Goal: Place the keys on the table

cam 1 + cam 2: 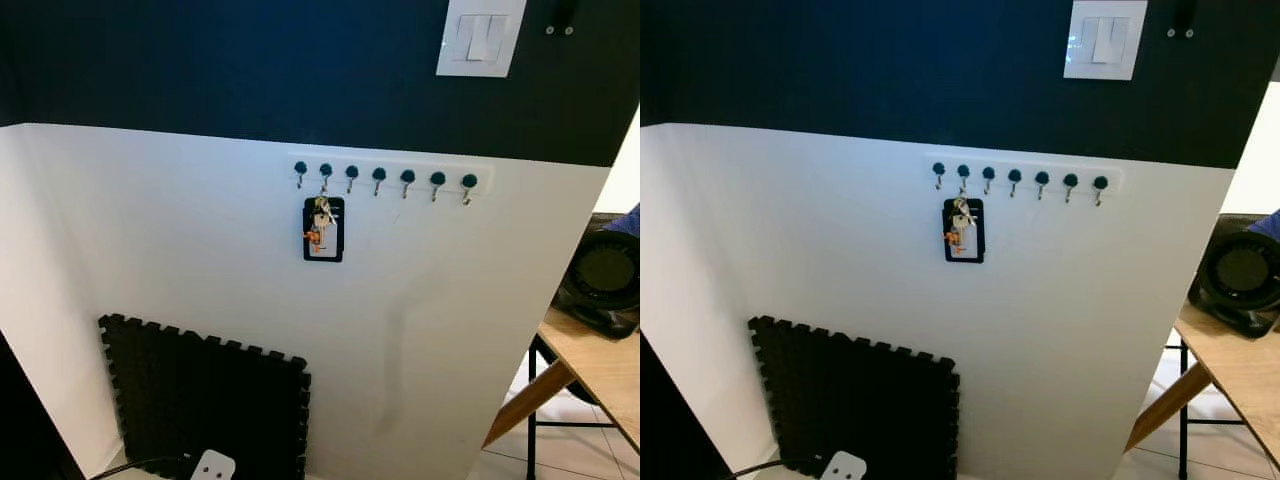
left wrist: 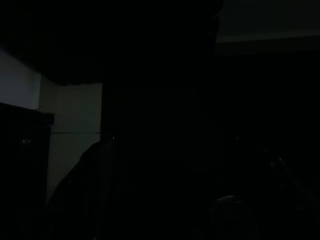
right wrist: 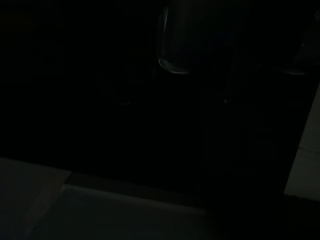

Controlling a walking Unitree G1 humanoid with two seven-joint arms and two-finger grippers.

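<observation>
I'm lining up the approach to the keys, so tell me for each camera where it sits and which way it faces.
Left eye view: on the head, facing the wall: keys on the hook rail, foam mat below, table to the right.
Right eye view: beside it, same scene: keys, hook rail, light switch, speaker on the table.
Left wrist view: on the idle left arm, very dark, pale wall panels faintly.
Right wrist view: on the right arm, very dark, pale floor edge.
The eye views share everything.
</observation>
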